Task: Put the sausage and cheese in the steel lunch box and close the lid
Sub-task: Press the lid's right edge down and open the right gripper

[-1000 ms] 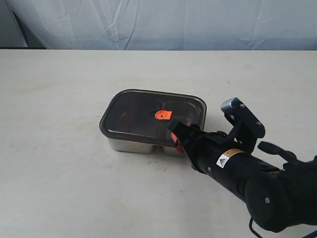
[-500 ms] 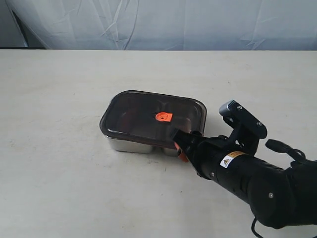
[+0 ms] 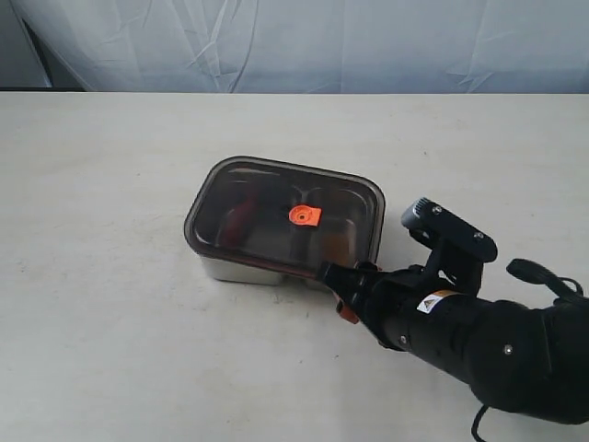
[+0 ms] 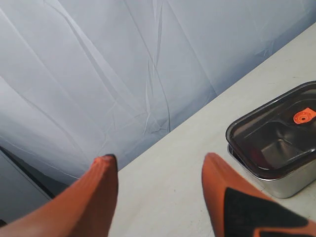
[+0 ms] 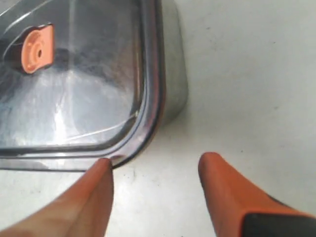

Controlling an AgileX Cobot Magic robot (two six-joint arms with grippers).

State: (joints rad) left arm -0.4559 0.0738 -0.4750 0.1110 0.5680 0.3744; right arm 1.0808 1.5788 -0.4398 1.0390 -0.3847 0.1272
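Lid (image 3: 285, 216) is now tipped, far edge raised, on the steel lunch box (image 3: 241, 270) mid-table; right gripper (image 3: 342, 290) is pulling back off its near-right corner, jaws spread, holding nothing. You're seating it: press corners evenly.

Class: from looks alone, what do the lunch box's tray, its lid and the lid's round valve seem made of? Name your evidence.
Steel lunch box: likely stainless steel; its shiny silver walls catch reflections. Lid: probably smoky translucent plastic, glossy, with the inside showing dimly through it. Valve: matte orange, perhaps silicone or rubber; the look leaves that open.
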